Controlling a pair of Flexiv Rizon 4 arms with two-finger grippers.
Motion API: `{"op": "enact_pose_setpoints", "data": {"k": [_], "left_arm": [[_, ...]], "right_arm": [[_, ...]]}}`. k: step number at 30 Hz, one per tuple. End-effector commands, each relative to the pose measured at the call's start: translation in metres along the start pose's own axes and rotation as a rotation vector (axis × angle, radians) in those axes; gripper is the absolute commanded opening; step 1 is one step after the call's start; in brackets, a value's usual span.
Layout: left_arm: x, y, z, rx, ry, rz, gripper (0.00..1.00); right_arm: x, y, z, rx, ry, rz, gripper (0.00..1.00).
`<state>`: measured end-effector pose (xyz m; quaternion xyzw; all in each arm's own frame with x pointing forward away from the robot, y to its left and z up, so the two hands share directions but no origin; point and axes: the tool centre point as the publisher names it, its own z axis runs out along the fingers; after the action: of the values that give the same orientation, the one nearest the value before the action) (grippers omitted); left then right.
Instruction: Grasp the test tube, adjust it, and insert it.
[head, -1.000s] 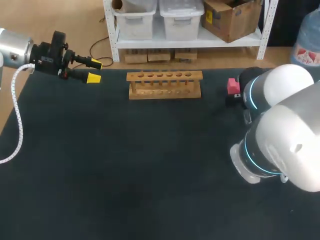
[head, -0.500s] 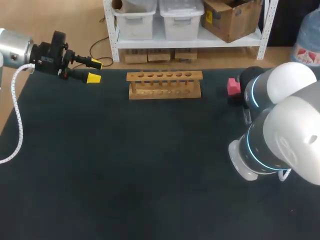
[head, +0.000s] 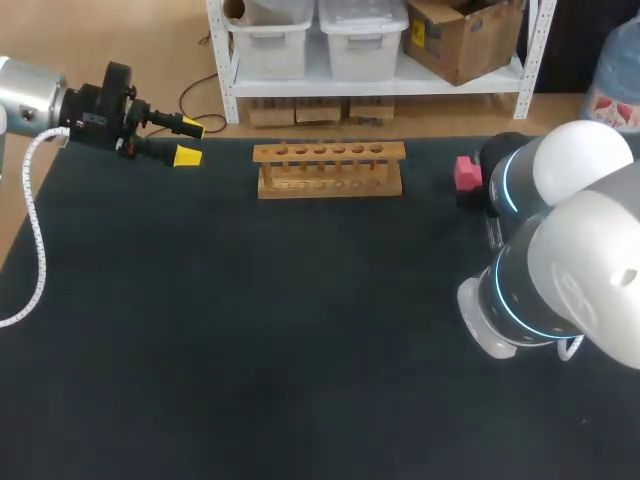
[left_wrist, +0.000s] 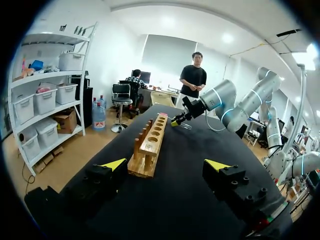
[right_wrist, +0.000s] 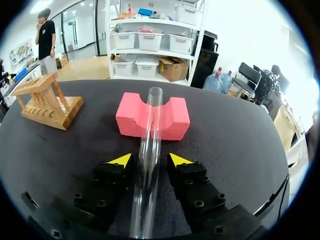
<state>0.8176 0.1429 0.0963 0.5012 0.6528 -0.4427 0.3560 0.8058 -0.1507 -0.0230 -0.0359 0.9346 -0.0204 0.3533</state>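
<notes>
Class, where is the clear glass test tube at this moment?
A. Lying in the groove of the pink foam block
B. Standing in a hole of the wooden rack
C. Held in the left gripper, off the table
A: the right wrist view shows the clear glass test tube lying in the groove of the pink foam block, while the wooden rack stands apart from it.

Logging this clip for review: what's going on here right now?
The right gripper straddles the test tube, which lies across a pink foam block. Its fingers sit open on either side, not yet clamped. The left gripper hovers open off the end of the wooden rack, holding nothing. No tube stands in the rack.
</notes>
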Motion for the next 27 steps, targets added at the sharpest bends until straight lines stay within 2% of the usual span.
{"op": "enact_pose_setpoints", "data": {"k": [1,3,8,10,14,16,17,27], "left_arm": [[0.001,0.000,0.000,0.000,-0.002,0.002,1.00],[0.001,0.000,0.000,0.000,-0.002,0.002,1.00],[0.001,0.000,0.000,0.000,-0.002,0.002,1.00],[0.001,0.000,0.000,0.000,-0.002,0.002,1.00],[0.001,0.000,0.000,0.000,-0.002,0.002,1.00],[0.001,0.000,0.000,0.000,-0.002,0.002,1.00],[0.001,0.000,0.000,0.000,-0.002,0.002,1.00],[0.001,0.000,0.000,0.000,-0.002,0.002,1.00]], "right_arm": [[-0.001,0.001,-0.001,-0.001,0.007,0.003,0.32],[-0.001,0.001,-0.001,0.001,0.009,0.003,0.24],[-0.001,0.001,-0.001,0.001,0.011,0.006,0.22],[-0.001,0.002,-0.001,0.002,0.012,0.007,0.17],[-0.001,0.001,-0.002,0.010,0.014,0.016,0.16],[-0.001,0.001,-0.004,0.015,0.015,0.021,0.12],[-0.001,0.001,-0.005,0.018,0.015,0.023,0.01],[-0.009,0.005,-0.025,0.039,0.013,0.046,0.00]]}}
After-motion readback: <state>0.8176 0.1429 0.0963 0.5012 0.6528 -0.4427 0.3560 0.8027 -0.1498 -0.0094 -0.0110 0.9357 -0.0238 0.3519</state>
